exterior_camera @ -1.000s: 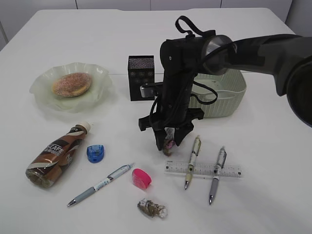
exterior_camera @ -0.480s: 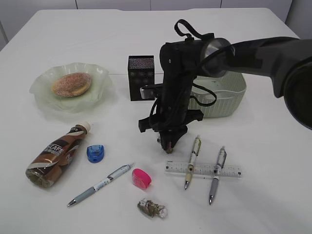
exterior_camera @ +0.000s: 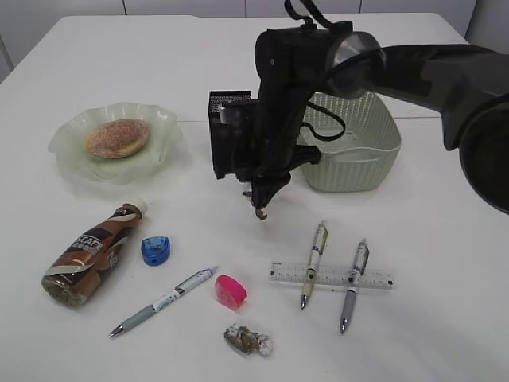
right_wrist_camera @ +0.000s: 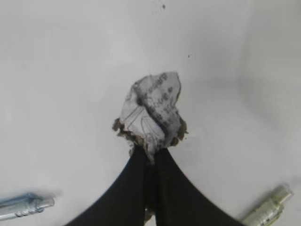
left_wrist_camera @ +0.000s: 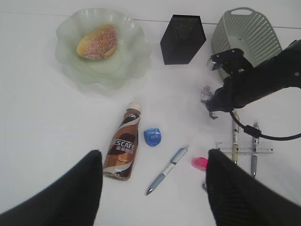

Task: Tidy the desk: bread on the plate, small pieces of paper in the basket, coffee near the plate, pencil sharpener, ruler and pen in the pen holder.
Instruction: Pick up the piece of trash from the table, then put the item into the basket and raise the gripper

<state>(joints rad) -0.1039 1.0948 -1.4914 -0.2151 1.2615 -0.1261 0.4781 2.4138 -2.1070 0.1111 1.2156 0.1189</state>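
My right gripper (exterior_camera: pixel 260 207) is shut on a small piece of paper (right_wrist_camera: pixel 153 110) and holds it off the desk (exterior_camera: pixel 445 239), in front of the black pen holder (exterior_camera: pixel 225 119). A second wad (exterior_camera: pixel 249 340) lies near the front edge. The bread (exterior_camera: pixel 118 138) rests on the green plate (exterior_camera: pixel 64 151). The coffee (exterior_camera: pixel 87 255) lies on its side beside a blue pencil sharpener (exterior_camera: pixel 156 251); a pink one (exterior_camera: pixel 231 290) lies further right. Two pens (exterior_camera: pixel 312 263) lie across the ruler (exterior_camera: pixel 286 275), and a third pen (exterior_camera: pixel 163 302) lies alone. My left gripper (left_wrist_camera: pixel 153 188) hangs open, high above the desk.
The basket (exterior_camera: pixel 358 151) stands just right of the right arm, behind the pens. The right arm partly covers the pen holder in the exterior view.
The right gripper closed on the paper wad and lifted it up and back toward the pen holder. The left gripper has not moved.
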